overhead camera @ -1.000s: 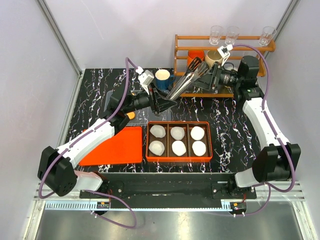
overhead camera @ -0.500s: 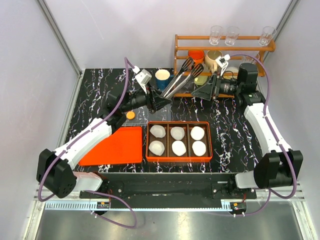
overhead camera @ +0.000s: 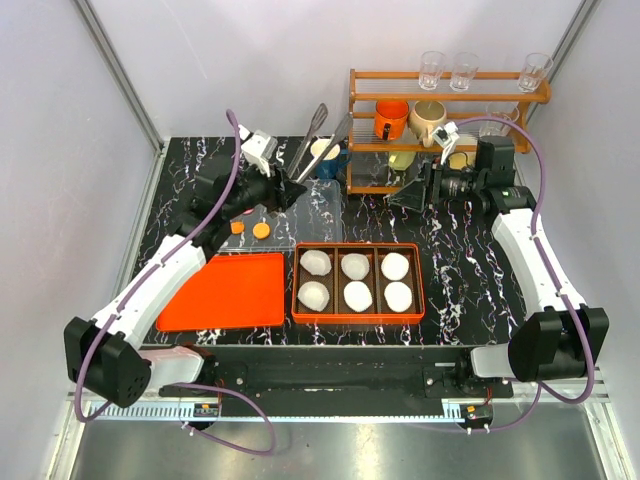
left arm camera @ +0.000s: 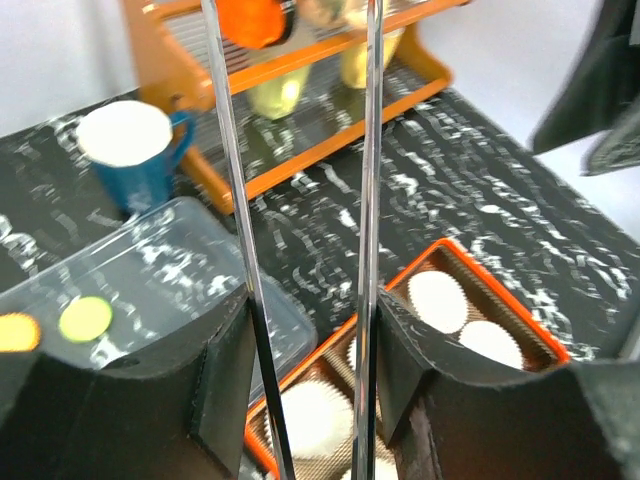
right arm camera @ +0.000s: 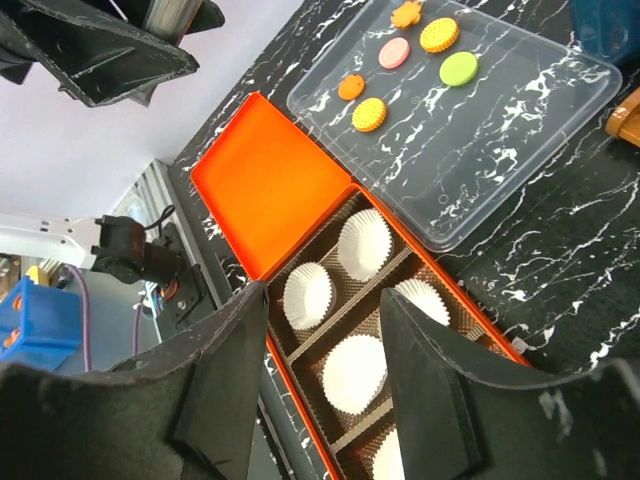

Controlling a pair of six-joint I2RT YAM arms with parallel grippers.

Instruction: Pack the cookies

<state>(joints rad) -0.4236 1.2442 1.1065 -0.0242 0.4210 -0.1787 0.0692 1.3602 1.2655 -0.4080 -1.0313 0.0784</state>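
Observation:
My left gripper (overhead camera: 284,190) is shut on a pair of metal tongs (overhead camera: 308,145), whose two arms run between its fingers in the left wrist view (left arm camera: 367,200). It hovers over the back left of the table. The cookies lie on a clear plastic tray (right arm camera: 480,150): orange ones (right arm camera: 369,113), a pink one (right arm camera: 394,52) and a green one (right arm camera: 459,68). Two orange cookies show from above (overhead camera: 261,230). My right gripper (overhead camera: 410,195) is open and empty, in front of the rack, and its wrist view (right arm camera: 320,330) looks down on the box.
An orange box (overhead camera: 357,246) with several white paper liners (overhead camera: 355,266) sits at front centre, its orange lid (overhead camera: 225,292) to the left. A wooden rack (overhead camera: 445,100) with mugs and glasses stands at back right. A blue mug (left arm camera: 130,150) stands beside it.
My left gripper has swung left and back with the tongs, which now point up and away. My right gripper has sunk a little.

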